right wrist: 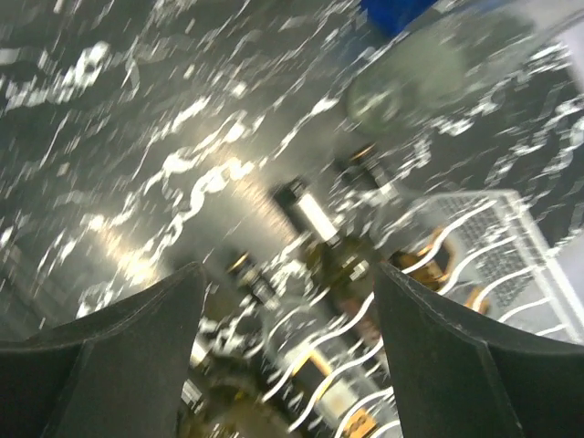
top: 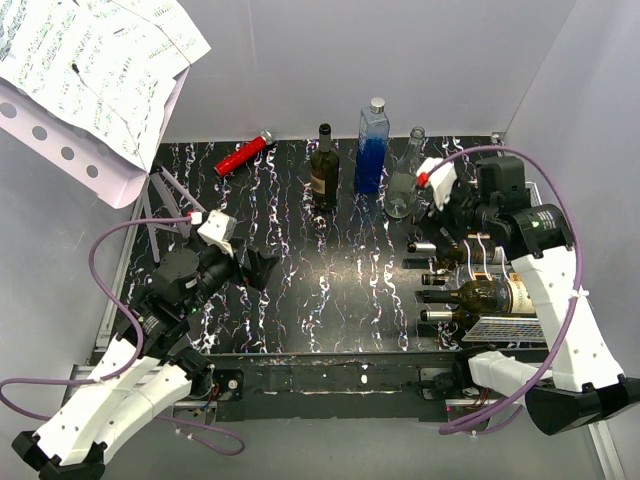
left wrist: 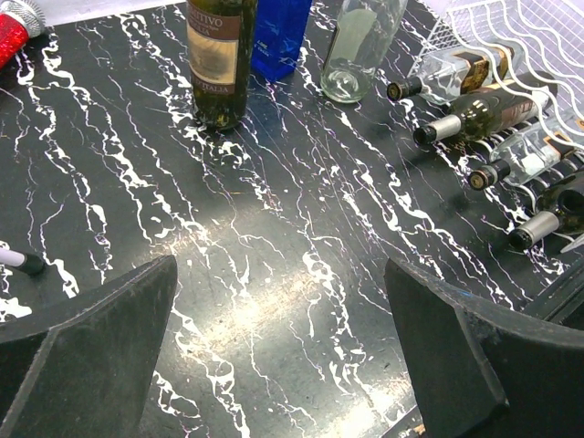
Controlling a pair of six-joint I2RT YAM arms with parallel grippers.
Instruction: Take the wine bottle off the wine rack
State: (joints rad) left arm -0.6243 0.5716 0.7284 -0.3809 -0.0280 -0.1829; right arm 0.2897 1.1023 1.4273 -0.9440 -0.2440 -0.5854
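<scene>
The white wire wine rack (top: 505,328) lies at the right of the table with several bottles on their sides in it, necks pointing left. A dark green wine bottle (top: 488,295) with a pale label is the plainest of them. My right gripper (top: 450,243) is open and hovers just above the rack's far bottles. Its wrist view is blurred and shows the open gripper (right wrist: 290,274) over bottle necks (right wrist: 308,212) and the rack's wavy wires (right wrist: 497,228). My left gripper (top: 262,270) is open and empty over bare table, well left of the rack. The left wrist view shows this gripper (left wrist: 278,274), the rack (left wrist: 534,36) and bottle necks (left wrist: 436,131).
A dark wine bottle (top: 323,170), a blue bottle (top: 372,150) and a clear bottle (top: 405,180) stand at the back. A red cylinder (top: 243,155) lies at the back left. A stand with paper sheets (top: 95,70) overhangs the left corner.
</scene>
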